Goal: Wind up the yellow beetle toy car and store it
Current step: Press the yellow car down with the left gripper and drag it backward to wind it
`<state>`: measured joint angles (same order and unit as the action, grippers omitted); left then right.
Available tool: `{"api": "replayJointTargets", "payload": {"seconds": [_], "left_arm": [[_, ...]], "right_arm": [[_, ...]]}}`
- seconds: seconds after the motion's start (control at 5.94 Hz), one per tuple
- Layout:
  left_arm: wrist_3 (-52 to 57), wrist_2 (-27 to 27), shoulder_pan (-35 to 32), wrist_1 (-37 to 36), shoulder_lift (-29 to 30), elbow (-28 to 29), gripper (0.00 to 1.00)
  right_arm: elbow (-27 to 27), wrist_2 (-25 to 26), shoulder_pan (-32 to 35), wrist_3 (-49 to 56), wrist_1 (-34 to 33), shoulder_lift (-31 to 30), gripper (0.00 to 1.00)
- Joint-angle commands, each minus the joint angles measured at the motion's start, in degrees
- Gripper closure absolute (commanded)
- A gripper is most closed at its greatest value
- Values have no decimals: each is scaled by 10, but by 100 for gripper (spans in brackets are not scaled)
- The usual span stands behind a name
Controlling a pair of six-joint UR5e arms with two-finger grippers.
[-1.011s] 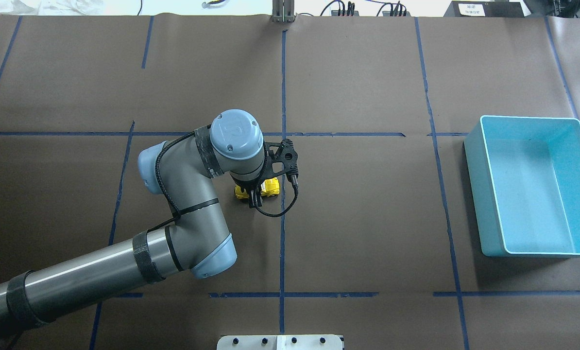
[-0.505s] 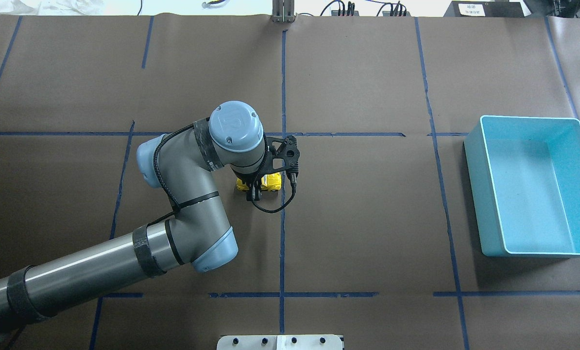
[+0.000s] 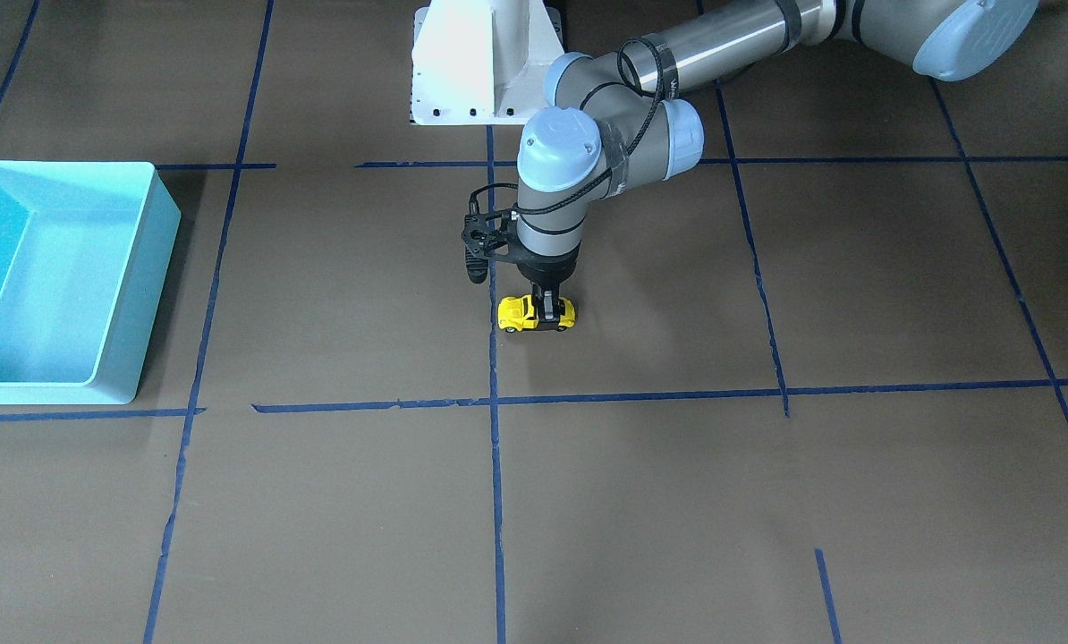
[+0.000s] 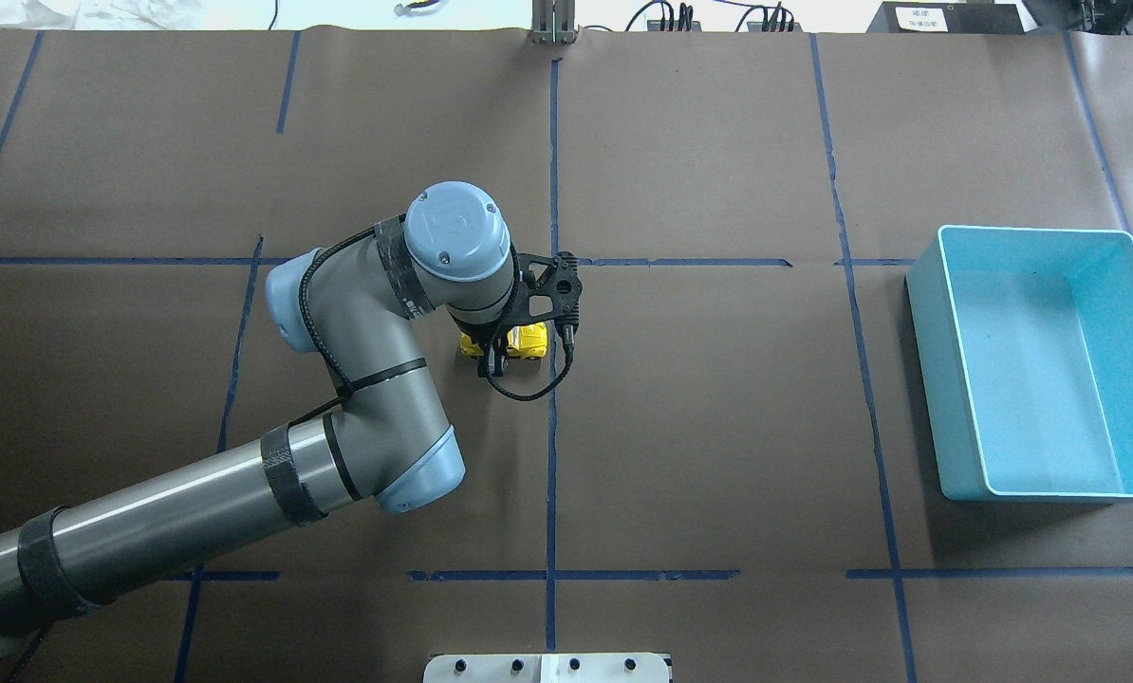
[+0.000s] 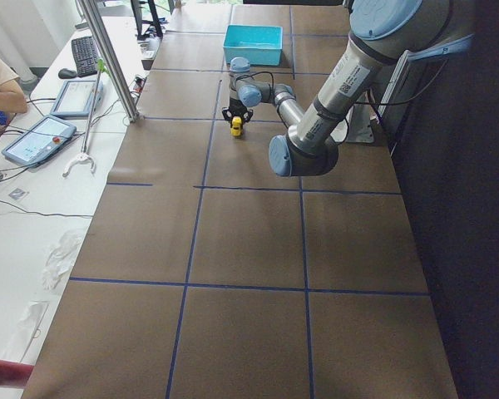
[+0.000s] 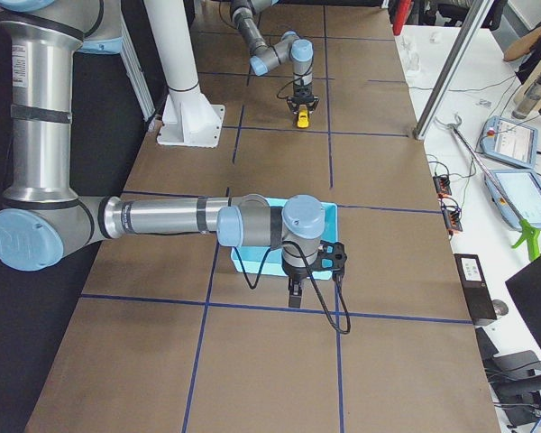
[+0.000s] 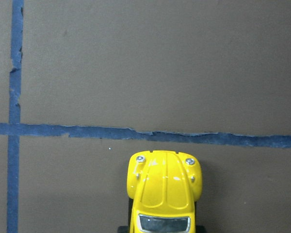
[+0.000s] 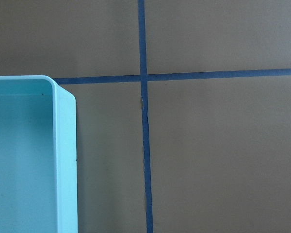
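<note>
The yellow beetle toy car (image 3: 523, 315) stands on its wheels on the brown table near the centre tape line. It also shows in the overhead view (image 4: 529, 340), and its hood shows in the left wrist view (image 7: 164, 189). My left gripper (image 3: 548, 313) points straight down and is shut on the car's body. The turquoise bin (image 4: 927, 360) stands empty at the table's right end. My right gripper (image 6: 295, 293) hangs high beside the bin's near corner (image 8: 63, 145). It shows only in the exterior right view, so I cannot tell whether it is open or shut.
The white robot base plate (image 3: 485, 63) is at the table's robot side. Blue tape lines (image 4: 552, 455) divide the brown table cover. A side desk with tablets (image 5: 37, 137) and a person's arm lies beyond the table's far edge.
My left gripper has moved away from the robot's base, toward the far side of the table. The yellow car has gone with it.
</note>
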<state>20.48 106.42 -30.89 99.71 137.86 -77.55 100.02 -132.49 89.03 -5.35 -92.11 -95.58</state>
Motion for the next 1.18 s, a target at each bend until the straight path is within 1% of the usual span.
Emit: {"api": "replayJointTargets", "payload": {"seconds": [0.0,1.01], "left_arm": [[24,3,0,8,14,16,88],[21,4,5,3,23,16,88]], "right_arm": [[0,0,0,0,0,0,0],[0,0,0,0,0,0,0]]}}
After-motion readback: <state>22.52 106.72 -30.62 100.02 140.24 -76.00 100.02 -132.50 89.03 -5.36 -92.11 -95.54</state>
